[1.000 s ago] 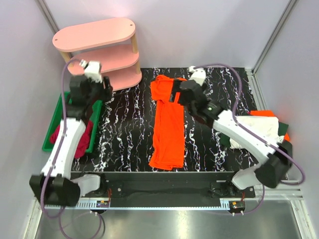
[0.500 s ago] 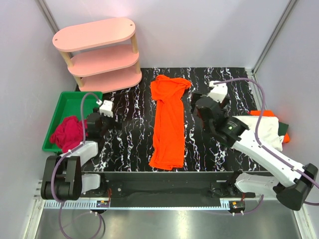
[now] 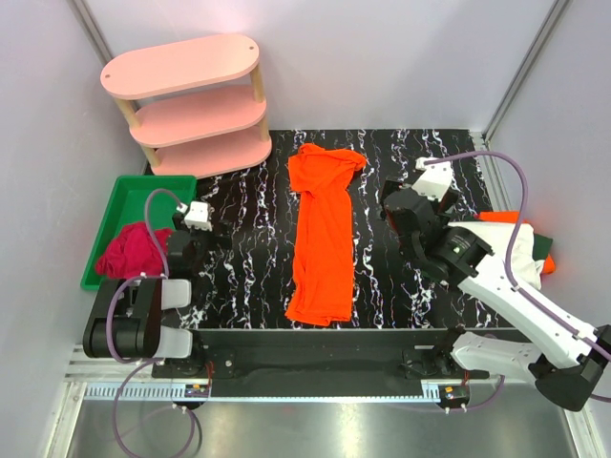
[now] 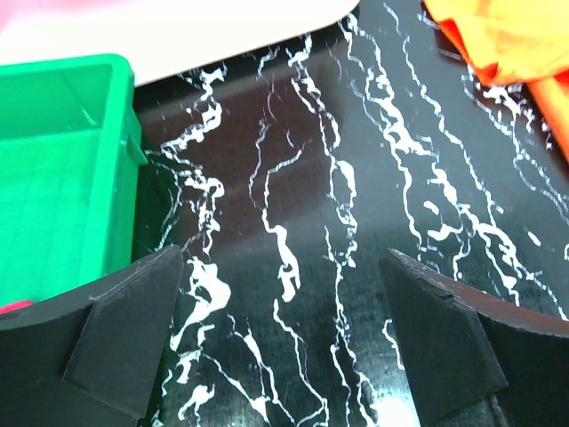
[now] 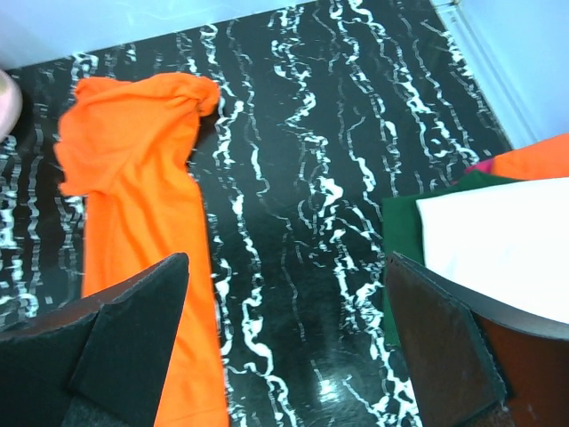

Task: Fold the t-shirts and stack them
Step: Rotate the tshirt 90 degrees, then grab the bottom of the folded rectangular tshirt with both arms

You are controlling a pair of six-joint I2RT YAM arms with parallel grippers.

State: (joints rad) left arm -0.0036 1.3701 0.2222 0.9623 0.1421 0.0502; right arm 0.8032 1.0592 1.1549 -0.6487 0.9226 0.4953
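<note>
A bright orange t-shirt lies folded into a long strip down the middle of the black marbled table, its bunched end at the far side. It also shows in the right wrist view as the orange t-shirt. At the right edge lies a pile with a white t-shirt on a dark green one and an orange one. My right gripper hangs open over bare table between the strip and the pile. My left gripper is open and empty, low over the table beside the green bin.
A green bin at the left holds a crumpled red cloth. A pink three-tier shelf stands at the back left. Walls close in behind and on both sides.
The left arm has pulled back from over the green bin toward its base, and its gripper has opened wide. The right arm has drawn away from the orange shirt's far end, rightward.
</note>
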